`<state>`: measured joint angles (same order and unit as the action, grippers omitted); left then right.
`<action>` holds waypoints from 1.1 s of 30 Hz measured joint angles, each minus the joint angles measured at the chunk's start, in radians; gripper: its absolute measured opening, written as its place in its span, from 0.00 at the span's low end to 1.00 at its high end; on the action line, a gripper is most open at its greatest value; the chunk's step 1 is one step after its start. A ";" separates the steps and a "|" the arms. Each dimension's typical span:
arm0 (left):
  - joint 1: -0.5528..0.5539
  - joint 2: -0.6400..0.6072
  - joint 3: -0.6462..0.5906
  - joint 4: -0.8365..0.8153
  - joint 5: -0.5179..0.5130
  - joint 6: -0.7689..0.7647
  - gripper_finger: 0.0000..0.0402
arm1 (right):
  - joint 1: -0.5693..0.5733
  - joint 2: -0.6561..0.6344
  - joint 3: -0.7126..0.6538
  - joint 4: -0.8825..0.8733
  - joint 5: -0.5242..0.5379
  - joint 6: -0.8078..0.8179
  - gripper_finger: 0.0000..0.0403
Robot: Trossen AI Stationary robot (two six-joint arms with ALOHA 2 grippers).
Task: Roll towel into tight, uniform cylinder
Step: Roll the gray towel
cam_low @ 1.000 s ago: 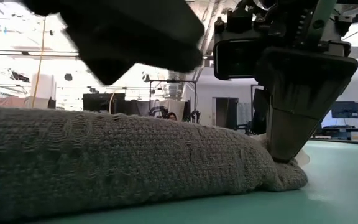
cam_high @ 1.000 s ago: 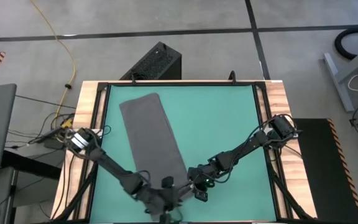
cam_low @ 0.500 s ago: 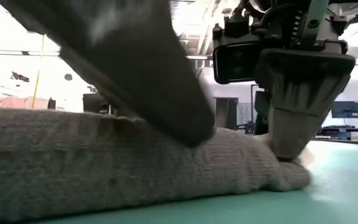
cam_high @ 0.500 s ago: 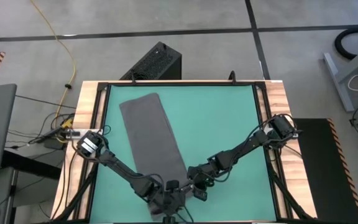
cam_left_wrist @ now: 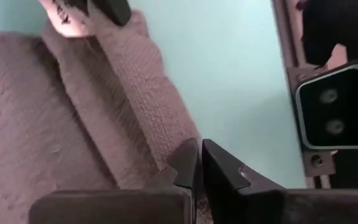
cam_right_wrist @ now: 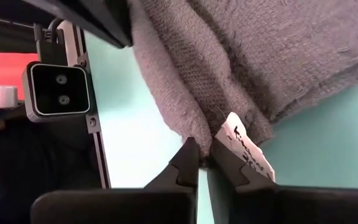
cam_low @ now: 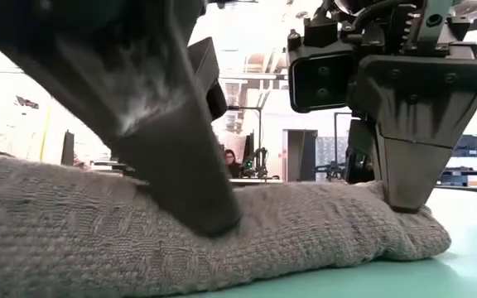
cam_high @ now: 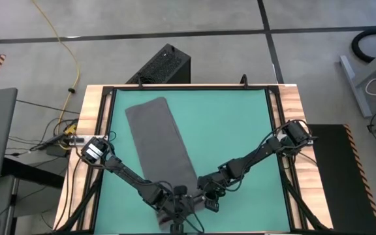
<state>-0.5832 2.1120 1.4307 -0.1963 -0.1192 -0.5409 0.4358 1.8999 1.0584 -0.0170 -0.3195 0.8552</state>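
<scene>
Now, view by view.

High view: the towel (cam_high: 160, 142) lies as a long grey strip on the green mat (cam_high: 234, 124), slanting from near the mat's far left corner down to its near edge. Wide bare mat lies to the towel's right; a narrow band lies to its left.
High view, arms: the left gripper (cam_high: 177, 203) and right gripper (cam_high: 209, 199) meet at the towel's near end, close beside each other.

Low view: the towel's near edge is bunched into a low ridge. Two dark fingertips press into it, one mid-ridge, one by its end; past that end the mat is bare.

Left wrist view: the left gripper's jaws are pinched together on the towel's edge fold, beside bare mat.

Right wrist view: the right gripper's jaws are nipped onto the towel's corner, just beside the white tag (cam_right_wrist: 246, 149); the mat's black border (cam_right_wrist: 98, 149) runs near.
</scene>
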 joint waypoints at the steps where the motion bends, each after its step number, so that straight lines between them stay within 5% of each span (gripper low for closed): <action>1: 0.002 0.000 0.000 -0.012 0.000 -0.001 0.02 | 0.000 0.000 0.000 0.000 -0.001 -0.010 0.10; 12: 0.023 0.000 -0.012 -0.045 0.008 0.009 0.00 | 0.000 -0.006 0.000 -0.015 -0.030 -0.079 0.30; 20: 0.025 0.000 -0.012 -0.056 0.009 0.022 0.00 | 0.000 -0.102 0.000 -0.215 -0.023 -0.143 0.43; 25: 0.026 -0.003 -0.042 -0.003 0.006 0.022 0.00 | 0.099 -0.182 0.000 -0.275 0.198 -0.273 0.45; 33: 0.027 -0.004 -0.217 0.317 0.007 -0.067 0.00 | 0.358 -0.156 0.001 -0.088 0.755 -0.489 0.44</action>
<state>-0.5566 2.1078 1.2133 0.1206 -0.1127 -0.6084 0.7939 1.7443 1.0595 -0.1046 0.4359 0.3662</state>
